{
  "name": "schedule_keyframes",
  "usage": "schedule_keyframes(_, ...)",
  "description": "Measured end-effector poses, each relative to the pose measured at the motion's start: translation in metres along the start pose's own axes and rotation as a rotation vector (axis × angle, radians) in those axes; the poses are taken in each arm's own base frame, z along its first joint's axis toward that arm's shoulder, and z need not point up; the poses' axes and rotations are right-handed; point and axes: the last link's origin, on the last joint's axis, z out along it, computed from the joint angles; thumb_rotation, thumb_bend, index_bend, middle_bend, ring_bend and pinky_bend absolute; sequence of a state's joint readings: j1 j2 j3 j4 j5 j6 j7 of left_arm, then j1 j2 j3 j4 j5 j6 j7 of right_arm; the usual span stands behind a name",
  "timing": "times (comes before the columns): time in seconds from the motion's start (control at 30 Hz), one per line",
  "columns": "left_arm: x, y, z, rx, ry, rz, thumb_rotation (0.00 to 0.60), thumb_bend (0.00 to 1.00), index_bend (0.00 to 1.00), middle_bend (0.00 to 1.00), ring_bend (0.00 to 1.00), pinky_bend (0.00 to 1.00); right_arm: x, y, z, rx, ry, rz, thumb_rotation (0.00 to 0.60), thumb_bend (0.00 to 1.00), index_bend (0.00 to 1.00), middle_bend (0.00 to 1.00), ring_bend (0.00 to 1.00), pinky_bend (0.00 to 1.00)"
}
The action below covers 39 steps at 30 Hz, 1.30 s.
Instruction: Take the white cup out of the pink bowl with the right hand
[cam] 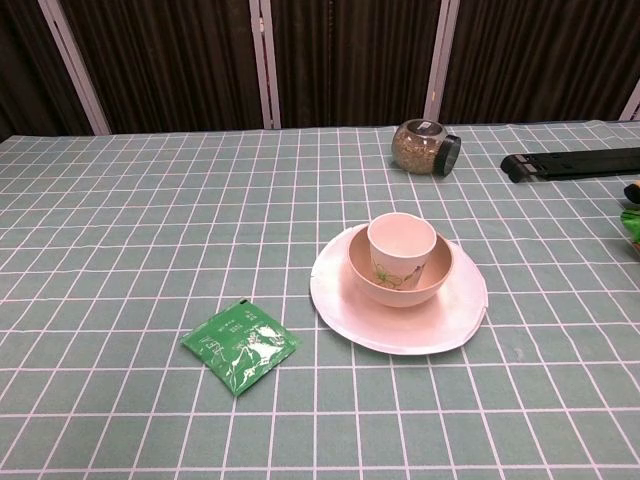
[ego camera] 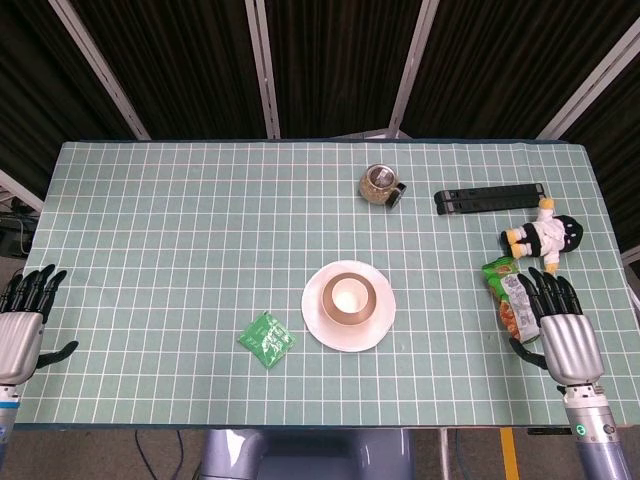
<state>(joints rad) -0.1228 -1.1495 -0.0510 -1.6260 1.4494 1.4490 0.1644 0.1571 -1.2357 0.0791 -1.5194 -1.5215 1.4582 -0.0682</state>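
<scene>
A white cup (ego camera: 349, 296) (cam: 400, 248) stands upright inside a pink bowl (ego camera: 331, 311) (cam: 428, 282), which sits on a pale pink plate (ego camera: 318, 318) (cam: 400, 322) near the table's middle. My right hand (ego camera: 562, 325) hovers above the table's right front edge, fingers spread, holding nothing, well to the right of the bowl. My left hand (ego camera: 22, 315) hovers above the left front edge, fingers apart and empty. Neither hand appears in the chest view.
A green sachet (ego camera: 266, 339) (cam: 240, 345) lies left of the plate. A tipped glass jar (ego camera: 382, 184) (cam: 424, 147) and a black bar (ego camera: 490, 198) (cam: 575, 163) sit at the back right. A doll (ego camera: 543, 235) and a snack packet (ego camera: 506, 289) lie by my right hand.
</scene>
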Motion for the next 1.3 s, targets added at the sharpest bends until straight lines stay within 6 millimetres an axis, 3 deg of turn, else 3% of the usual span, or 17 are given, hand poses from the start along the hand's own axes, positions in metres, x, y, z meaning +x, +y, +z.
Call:
schedule_keyframes(0.3,0.001,0.000,0.000,0.000,0.002,-0.002,0.600,0.00,0.00,0.00,0.00,0.00,-0.001,0.000,-0.001,0.002,-0.005,0.000,0.600,0.11,0.00,0.00,0.00,0.00)
schedule_keyframes(0.43,0.001,-0.001,-0.001,0.002,0.006,-0.001,0.600,0.00,0.00,0.00,0.00,0.00,0.000,-0.002,-0.001,0.010,-0.003,0.003,0.600,0.11,0.07,0.00,0.00,0.00)
schedule_keyframes(0.57,0.002,-0.002,0.000,0.009,0.005,-0.006,0.600,0.00,0.00,0.00,0.00,0.00,0.000,-0.005,0.000,0.022,-0.002,0.011,0.600,0.11,0.00,0.00,0.00,0.00)
schedule_keyframes(0.77,0.003,-0.004,0.002,0.017,0.007,-0.008,0.600,0.00,0.00,0.00,0.00,0.00,-0.001,-0.013,0.005,0.052,0.014,0.022,0.600,0.11,0.03,0.00,0.00,0.00)
schedule_keyframes(0.83,0.004,-0.004,0.001,0.018,0.011,-0.011,0.600,0.00,0.00,0.00,0.00,0.00,-0.002,-0.020,0.010,0.072,0.018,0.036,0.600,0.11,0.03,0.00,0.00,0.00)
schedule_keyframes(1.0,0.004,-0.004,0.001,0.019,0.012,-0.011,0.600,0.00,0.00,0.00,0.00,0.00,-0.006,-0.047,0.026,0.144,0.011,0.070,0.600,0.13,0.25,0.00,0.00,0.00)
schedule_keyframes(1.3,0.006,-0.007,0.001,0.027,0.015,-0.027,0.600,0.00,0.00,0.00,0.00,0.00,-0.027,-0.114,0.057,0.243,-0.032,0.152,0.600,0.16,0.38,0.00,0.00,0.00)
